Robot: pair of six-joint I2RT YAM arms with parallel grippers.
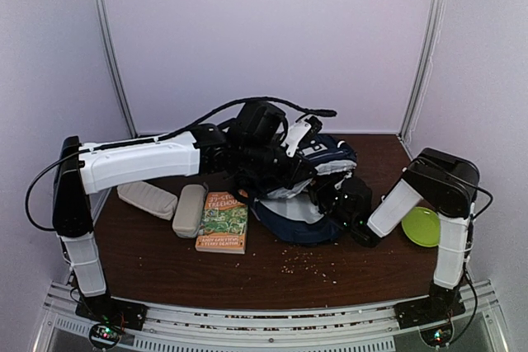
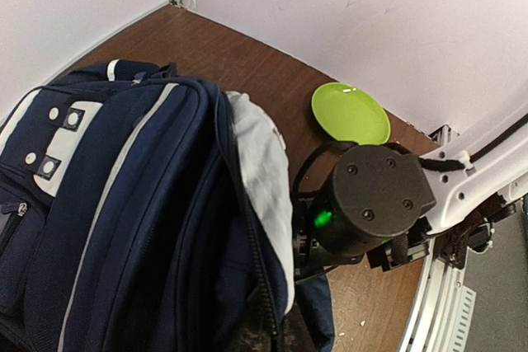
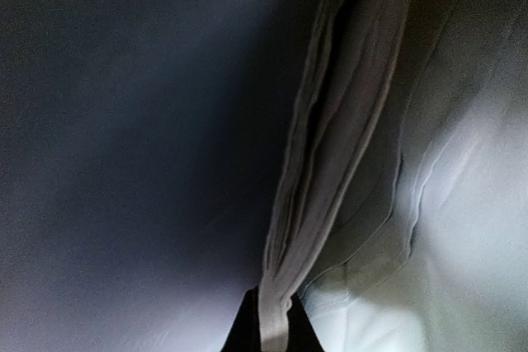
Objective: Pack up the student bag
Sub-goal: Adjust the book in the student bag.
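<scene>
Top view: the student bag [image 1: 318, 224] lies mid-bench, nearer the back edge. A book [image 1: 223, 222] and a grey case [image 1: 190, 209] crowd its left side, and a green plate [image 1: 421, 226] sits by the right edge. Open wood runs along the front edge. The left gripper [image 1: 279, 172] hangs over the bag; I cannot tell how its fingers stand.

Left wrist view: the bag's mouth gapes, showing the grey lining [image 2: 260, 171].

Right wrist view: the right gripper [image 3: 271, 331] is clenched on a fold of lining.

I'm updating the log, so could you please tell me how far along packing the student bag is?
Done: the student bag lies open, grey lining showing. In hand: the right gripper pinches a lining fold. Left: the book and two grey cases lie on the table, unpacked.
</scene>
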